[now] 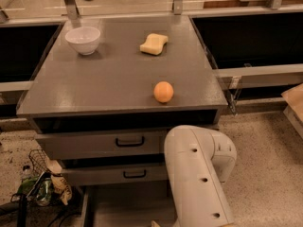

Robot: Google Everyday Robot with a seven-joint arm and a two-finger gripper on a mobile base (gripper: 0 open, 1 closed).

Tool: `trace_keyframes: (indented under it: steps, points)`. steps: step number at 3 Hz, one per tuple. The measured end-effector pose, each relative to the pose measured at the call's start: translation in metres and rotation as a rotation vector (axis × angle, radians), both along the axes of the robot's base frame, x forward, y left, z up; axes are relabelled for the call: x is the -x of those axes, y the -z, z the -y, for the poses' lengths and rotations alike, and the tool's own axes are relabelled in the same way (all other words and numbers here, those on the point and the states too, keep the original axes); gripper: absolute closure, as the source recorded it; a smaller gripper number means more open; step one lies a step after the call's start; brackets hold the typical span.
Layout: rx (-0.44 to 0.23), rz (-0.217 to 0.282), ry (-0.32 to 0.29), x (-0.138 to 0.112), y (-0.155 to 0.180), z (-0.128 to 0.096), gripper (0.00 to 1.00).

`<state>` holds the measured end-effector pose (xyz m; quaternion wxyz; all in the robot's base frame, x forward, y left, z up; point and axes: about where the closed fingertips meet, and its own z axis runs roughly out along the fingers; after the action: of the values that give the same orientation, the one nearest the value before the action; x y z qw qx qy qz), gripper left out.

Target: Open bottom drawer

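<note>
The grey cabinet shows two shut drawer fronts: an upper one with a wide black handle [130,141] and a lower one with a smaller black handle [135,174]. Below them the bottom drawer [125,206] appears to stand pulled out towards me. Its grey inside and left wall show, but its front panel and handle lie past the lower edge of the view. My white arm [199,174] reaches down in front of the cabinet's right half. My gripper is out of view below the frame.
On the cabinet top [109,79] sit a white bowl [83,39], a yellow sponge [154,43] and an orange [163,91]. A wire basket with bags and cables [40,183] lies on the floor at the left. Dark recessed bins flank the cabinet.
</note>
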<state>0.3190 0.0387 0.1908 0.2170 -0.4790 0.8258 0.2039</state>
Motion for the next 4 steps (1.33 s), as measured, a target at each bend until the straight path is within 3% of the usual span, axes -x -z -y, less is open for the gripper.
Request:
trace_keyframes:
  steps: [4]
  points:
    - [-0.071, -0.067, -0.094, 0.041, -0.006, 0.007, 0.0]
